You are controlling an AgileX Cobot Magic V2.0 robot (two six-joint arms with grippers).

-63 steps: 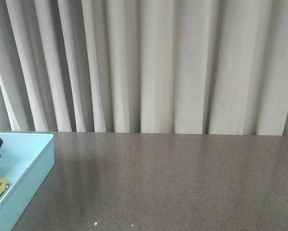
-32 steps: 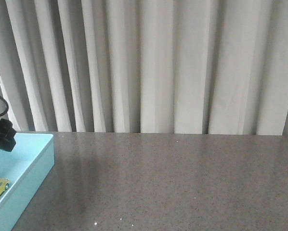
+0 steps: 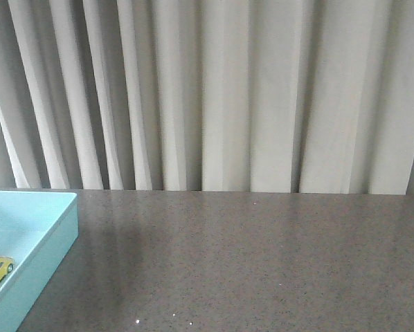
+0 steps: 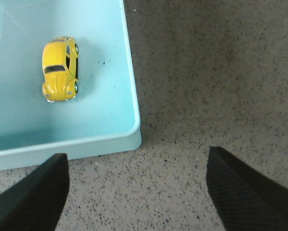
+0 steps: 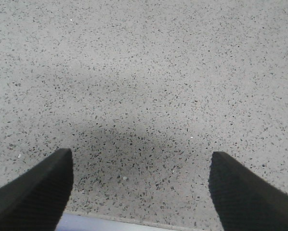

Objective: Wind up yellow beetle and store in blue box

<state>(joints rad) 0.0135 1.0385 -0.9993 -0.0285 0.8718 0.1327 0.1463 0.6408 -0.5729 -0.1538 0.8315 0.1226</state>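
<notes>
Yellow beetle (image 4: 60, 76) inside blue box (image 4: 129, 91)

1. The yellow beetle (image 4: 60, 70) sits on the floor of the blue box (image 4: 132, 103), upper left of the frame.
2. The left tool (image 4: 137, 190), spread wide and empty, hangs above the speckled counter (image 4: 216, 77).

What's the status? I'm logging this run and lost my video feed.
Left gripper open, empty, above the table beside the tray's corner. Right gripper open over bare table. Toy car sits on its wheels inside the blue tray. Nothing in the way.
</notes>
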